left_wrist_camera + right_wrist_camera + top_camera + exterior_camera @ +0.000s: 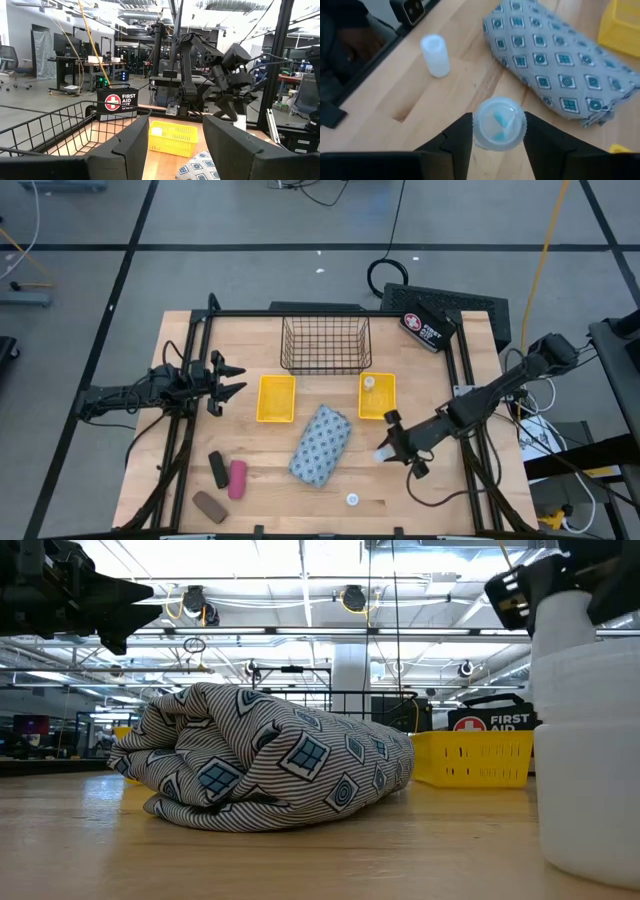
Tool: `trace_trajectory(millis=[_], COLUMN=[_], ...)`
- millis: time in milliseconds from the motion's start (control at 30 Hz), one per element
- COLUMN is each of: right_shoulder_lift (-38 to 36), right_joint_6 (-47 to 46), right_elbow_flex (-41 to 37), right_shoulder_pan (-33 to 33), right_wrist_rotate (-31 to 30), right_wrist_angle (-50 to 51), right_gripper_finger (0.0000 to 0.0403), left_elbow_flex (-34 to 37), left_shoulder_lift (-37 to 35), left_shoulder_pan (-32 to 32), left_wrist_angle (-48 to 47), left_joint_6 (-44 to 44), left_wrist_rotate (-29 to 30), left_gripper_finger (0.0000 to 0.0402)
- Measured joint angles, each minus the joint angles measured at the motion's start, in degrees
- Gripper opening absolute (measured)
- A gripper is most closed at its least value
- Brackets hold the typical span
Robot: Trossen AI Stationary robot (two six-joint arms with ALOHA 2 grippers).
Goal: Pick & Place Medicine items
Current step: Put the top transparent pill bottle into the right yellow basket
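Beside the pouch [320, 445], right gripper [392, 448] clasps a bottle [499, 124].

Three white bottles: one [369, 383] in a tray, one [385, 452] at the right gripper, one [352, 500] at six o'clock. One pouch [320, 444]. Three oblong pieces: black [217, 469], pink [237, 478], brown [209, 506]. Two yellow trays [277, 412] [377, 408]. One wire basket [326, 346].

A light wooden table [420, 500] carries everything; at its centre lies the blue-grey patterned pouch [320, 444]; two yellow trays [276, 398] sit toward twelve o'clock, before a wire basket [325, 345]; black, pink and brown oblong pieces [224, 480] lie at eight o'clock (close together); one white bottle [352, 500] stands at six.
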State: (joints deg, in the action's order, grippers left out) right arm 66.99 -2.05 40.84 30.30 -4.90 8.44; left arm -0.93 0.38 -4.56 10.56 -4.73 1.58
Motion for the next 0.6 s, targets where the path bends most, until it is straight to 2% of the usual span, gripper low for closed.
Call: trace_trajectory(millis=[133, 300, 600], right_shoulder_lift=[-2.3, -5.2, -8.1], right_joint_6=[0.0, -0.1, -2.2], right_elbow_flex=[0.0, 0.0, 0.0], right_shoulder_pan=[0.0, -0.5, -5.3], right_wrist_rotate=[-0.4, -5.4, -10.4], right_wrist_angle=[0.3, 2.6, 7.4], right_gripper_finger=[0.0151, 0.0141, 0.0147], left_elbow_flex=[0.0, 0.0, 0.0], left_shoulder_lift=[0.0, 0.0, 0.0], left_shoulder_pan=[0.0, 0.0, 0.0], left_wrist_angle=[0.0, 0.0, 0.0], left_joint_6=[0.0, 0.0, 0.0], left_wrist_rotate=[0.0, 0.0, 0.0], left_gripper_finger=[0.0198, 0.0198, 0.0198])
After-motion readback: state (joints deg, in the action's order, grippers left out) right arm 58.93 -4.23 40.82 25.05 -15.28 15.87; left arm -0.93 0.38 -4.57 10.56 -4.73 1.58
